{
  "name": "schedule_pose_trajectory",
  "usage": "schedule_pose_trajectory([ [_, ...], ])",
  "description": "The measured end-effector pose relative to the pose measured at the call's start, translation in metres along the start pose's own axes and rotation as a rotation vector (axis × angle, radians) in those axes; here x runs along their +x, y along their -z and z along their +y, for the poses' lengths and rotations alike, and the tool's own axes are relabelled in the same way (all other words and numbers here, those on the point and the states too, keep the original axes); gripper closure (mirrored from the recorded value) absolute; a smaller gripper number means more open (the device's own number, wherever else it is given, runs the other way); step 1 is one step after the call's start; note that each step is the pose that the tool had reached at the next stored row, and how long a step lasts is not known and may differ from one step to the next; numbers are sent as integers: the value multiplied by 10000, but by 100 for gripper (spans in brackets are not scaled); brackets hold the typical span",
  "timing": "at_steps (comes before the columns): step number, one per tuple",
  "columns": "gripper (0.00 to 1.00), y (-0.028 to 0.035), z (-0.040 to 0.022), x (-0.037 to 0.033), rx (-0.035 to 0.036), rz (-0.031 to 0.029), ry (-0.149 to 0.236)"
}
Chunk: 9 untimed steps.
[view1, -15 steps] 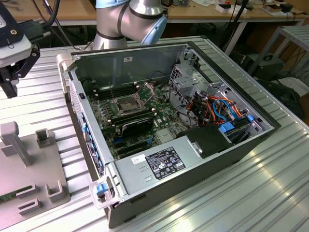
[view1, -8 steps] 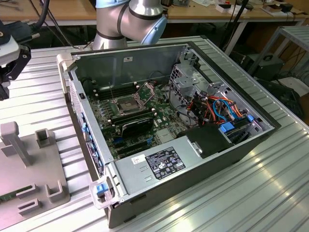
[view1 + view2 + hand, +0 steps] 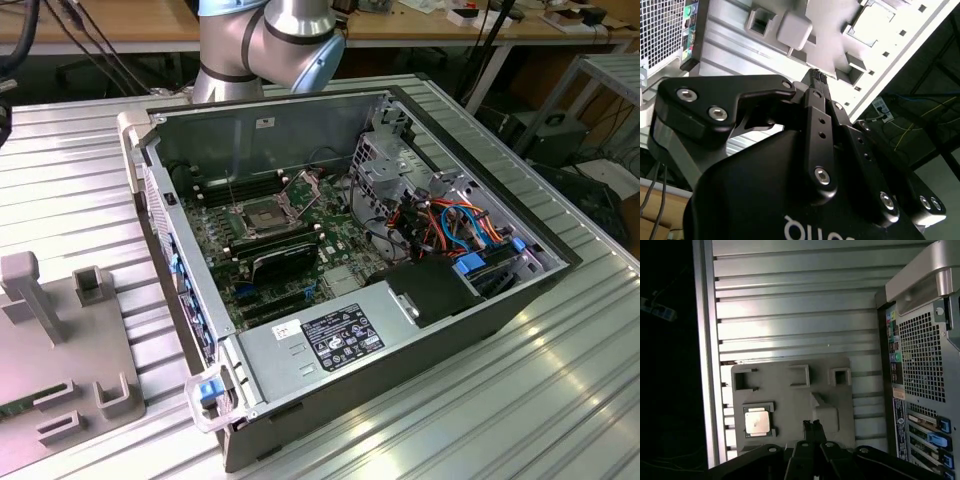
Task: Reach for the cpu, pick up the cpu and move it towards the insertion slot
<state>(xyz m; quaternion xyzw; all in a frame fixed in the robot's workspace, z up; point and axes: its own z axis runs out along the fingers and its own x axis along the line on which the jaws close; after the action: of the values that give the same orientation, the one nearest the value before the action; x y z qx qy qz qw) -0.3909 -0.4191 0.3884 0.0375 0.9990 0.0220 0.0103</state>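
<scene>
In the first wrist view the cpu (image 3: 757,421), a small pale silvery square, lies flat in a square nest on a grey fixture plate (image 3: 790,400). My black gripper (image 3: 812,426) hangs above that plate, to one side of the cpu and apart from it. Its two thin fingertips are pressed together, shut on nothing. The second wrist view looks along the gripper (image 3: 816,76) body to the same closed tips over the plate. In the exterior view the insertion slot (image 3: 262,215) sits on the motherboard inside the open computer case, with its thin metal bracket (image 3: 300,186) hinged up.
The open computer case (image 3: 470,330) lies on a ribbed aluminium table (image 3: 560,400); its rear panel (image 3: 922,380) stands beside the fixture plate (image 3: 60,370). The plate carries raised blocks and empty nests (image 3: 799,375). A black card (image 3: 285,262) and cables (image 3: 455,225) fill the case.
</scene>
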Motion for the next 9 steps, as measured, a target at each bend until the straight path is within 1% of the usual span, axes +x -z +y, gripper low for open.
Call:
schedule_pose_trajectory([
  [2,89,1,-11,103,0,0,2],
  [3,89,2,-17,166,0,0,2],
  [4,89,3,-20,201,0,0,0],
  [9,89,3,-31,324,0,9,0],
])
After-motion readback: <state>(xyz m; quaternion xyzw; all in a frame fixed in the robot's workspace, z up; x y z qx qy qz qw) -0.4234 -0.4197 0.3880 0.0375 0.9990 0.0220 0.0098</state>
